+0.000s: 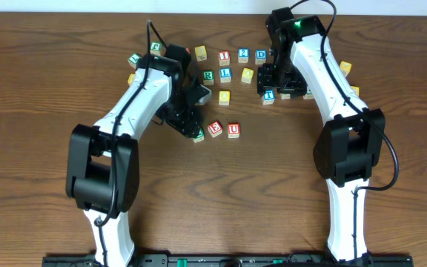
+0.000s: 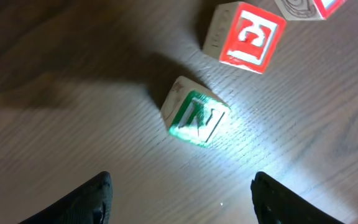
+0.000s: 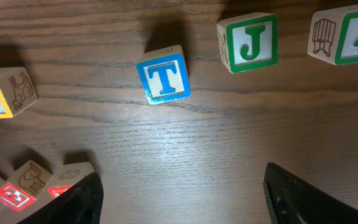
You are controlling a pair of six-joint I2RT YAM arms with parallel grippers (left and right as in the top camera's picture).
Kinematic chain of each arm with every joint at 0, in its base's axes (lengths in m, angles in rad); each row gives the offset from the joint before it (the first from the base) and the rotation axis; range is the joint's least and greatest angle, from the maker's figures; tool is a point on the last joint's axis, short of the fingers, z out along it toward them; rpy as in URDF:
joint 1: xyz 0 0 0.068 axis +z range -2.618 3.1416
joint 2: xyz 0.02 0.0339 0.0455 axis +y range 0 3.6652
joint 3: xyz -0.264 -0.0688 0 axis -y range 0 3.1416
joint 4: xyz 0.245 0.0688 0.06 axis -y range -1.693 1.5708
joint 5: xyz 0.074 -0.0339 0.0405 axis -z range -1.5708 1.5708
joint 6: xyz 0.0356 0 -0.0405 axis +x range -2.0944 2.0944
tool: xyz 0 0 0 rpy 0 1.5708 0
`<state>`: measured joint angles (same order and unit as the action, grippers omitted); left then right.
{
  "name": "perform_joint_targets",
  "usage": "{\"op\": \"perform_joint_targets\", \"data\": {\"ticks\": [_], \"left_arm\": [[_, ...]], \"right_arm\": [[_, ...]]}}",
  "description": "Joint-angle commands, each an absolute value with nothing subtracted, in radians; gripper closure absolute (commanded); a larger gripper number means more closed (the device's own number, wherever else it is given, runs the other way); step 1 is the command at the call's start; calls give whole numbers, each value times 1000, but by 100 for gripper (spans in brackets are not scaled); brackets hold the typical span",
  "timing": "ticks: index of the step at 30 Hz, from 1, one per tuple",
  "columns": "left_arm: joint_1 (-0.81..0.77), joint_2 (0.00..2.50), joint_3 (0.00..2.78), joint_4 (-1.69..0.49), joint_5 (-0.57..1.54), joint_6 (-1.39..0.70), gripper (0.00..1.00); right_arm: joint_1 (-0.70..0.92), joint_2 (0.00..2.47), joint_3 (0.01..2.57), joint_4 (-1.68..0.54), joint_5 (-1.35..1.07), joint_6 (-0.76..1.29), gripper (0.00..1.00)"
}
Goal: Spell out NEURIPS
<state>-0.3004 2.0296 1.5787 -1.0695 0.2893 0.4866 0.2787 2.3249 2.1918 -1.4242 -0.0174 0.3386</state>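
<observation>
A short row lies on the table: green N block (image 1: 198,136), red E block (image 1: 215,128), red U block (image 1: 233,130). My left gripper (image 1: 187,115) is open and empty, just behind and left of the N. In the left wrist view the N (image 2: 196,117) lies ahead of the open fingers (image 2: 182,199), with the E (image 2: 247,34) beyond it. My right gripper (image 1: 276,77) is open and empty over the back right cluster, near a blue T block (image 1: 269,96). The T (image 3: 163,76) lies ahead of its fingers (image 3: 182,193).
Loose blocks lie at the back: green R (image 1: 208,76), red I (image 1: 224,56), blue 2 (image 1: 243,55), blue D (image 1: 261,55), yellow ones (image 1: 224,97). The right wrist view shows a green J (image 3: 248,42), a green 4 (image 3: 353,34) and a yellow block (image 3: 2,93).
</observation>
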Motion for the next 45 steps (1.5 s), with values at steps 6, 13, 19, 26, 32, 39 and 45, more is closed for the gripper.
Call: {"op": "perform_joint_targets", "data": {"ticks": [6,13,19,26,32,39,45], "left_arm": [[-314,2037,1562,-1039,332,698,30],[-352,2037,1539,-1024,329,760,30],[-353,2039,1526,-995,329,760,30],[-366,2039,1488,-962,329,759,30],[-366,2039,1486,-939,329,759,31],[-366,2039,1459,-906,329,759,35],[-366,2039,1438,-891,329,758,37]], "right_arm": [[269,2294,2212,-1421,2,308,20],[264,2294,2212,-1419,2,303,19],[260,2294,2212,-1425,2,290,18],[258,2294,2212,-1425,2,290,18],[256,2294,2212,-1426,2,290,18],[255,2294,2212,-1426,2,290,17],[255,2294,2212,-1425,2,290,17]]}}
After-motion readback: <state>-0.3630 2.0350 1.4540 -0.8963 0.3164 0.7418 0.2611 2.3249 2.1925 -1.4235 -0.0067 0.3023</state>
